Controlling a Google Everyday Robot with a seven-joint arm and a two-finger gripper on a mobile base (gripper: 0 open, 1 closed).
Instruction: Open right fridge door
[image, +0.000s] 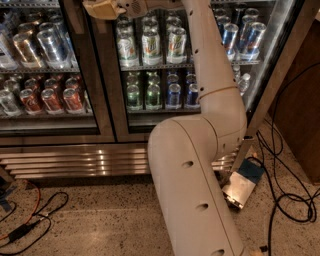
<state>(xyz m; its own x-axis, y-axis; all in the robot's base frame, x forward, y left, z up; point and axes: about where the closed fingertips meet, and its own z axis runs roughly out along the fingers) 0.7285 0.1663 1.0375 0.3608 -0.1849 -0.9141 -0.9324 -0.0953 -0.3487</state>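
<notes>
At the far left, the left fridge door (50, 70) is seen closed, its glass fronting shelves of silver cans (47, 42) above and red cans (52, 99) below. Beneath it, a black cable (35, 220) and a red one are spread over the speckled floor (100, 220), and a ribbed steel grille (75, 162) is run along the cooler's base. Between the two doors a dark upright frame post (102, 80) is placed. At the top of the picture, just right of that post, the gripper (102, 9) is held against the upper part of the cooler front, its tan end cut by the picture's edge; whether its fingers are apart or together cannot be told. From it the white arm (200, 165) is carried to the right and then down across the glass to the bottom edge. The right fridge door (272, 75) is found behind the arm, its steel edge slanting from the upper right down toward the floor; green-labelled cans (150, 45) and blue cans (245, 35) are shown behind its pane. Near the foot of that edge a small steel box (239, 189) is laid on the floor, and dark cables (285, 165) are looped beside a brown wooden panel (305, 100) at the far right.
</notes>
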